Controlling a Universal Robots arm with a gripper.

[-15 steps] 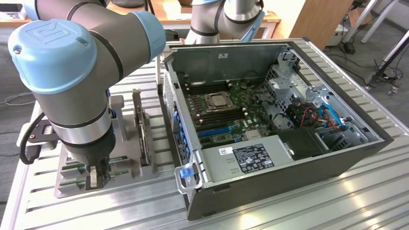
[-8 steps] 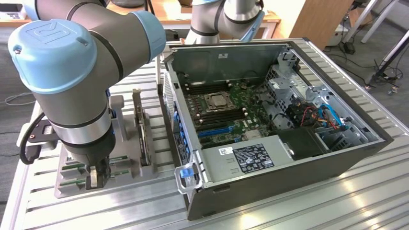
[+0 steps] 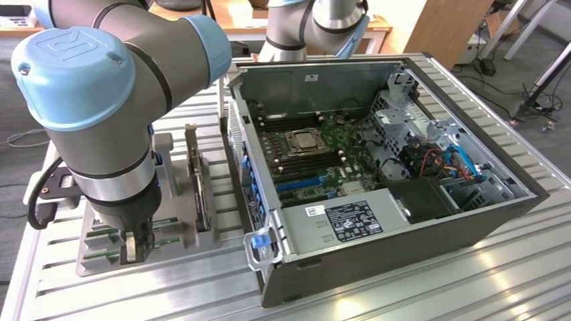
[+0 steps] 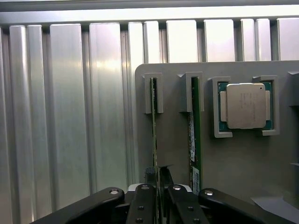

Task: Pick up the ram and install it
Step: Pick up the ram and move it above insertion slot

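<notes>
Looms at the exterior view's left as a grey arm (image 3: 107, 134) with pale blue joint caps: elbow high, last link plumb, wrist aimed straight down at the slatted aluminium worktop (image 3: 402, 301). Ends in the gripper (image 3: 132, 251), low over a grey holder (image 3: 89, 261) by the worktop's edge on that same side. Sits astride the ram (image 4: 155, 126) (a thin green stick on edge, upright in its slot, far end caught in a small bracket of the holder), narrow about the middle of the stick; cannot tell whether clamped on it or just apart. Holds, one slot over in the same holder, a second green stick (image 4: 195, 126) with a white label, and past that a square silver processor (image 4: 245, 106) flat in its own recess. Carries too a dark card (image 3: 196, 180) standing on edge. Fills the middle of the worktop, just beside the holder, with an open computer case (image 3: 402, 261): inside, a green motherboard (image 3: 344, 160) with a processor socket (image 3: 301, 142), a grey power supply (image 3: 352, 217) along the near wall, and blue and red cables (image 3: 455, 160) toward the exterior view's right.
</notes>
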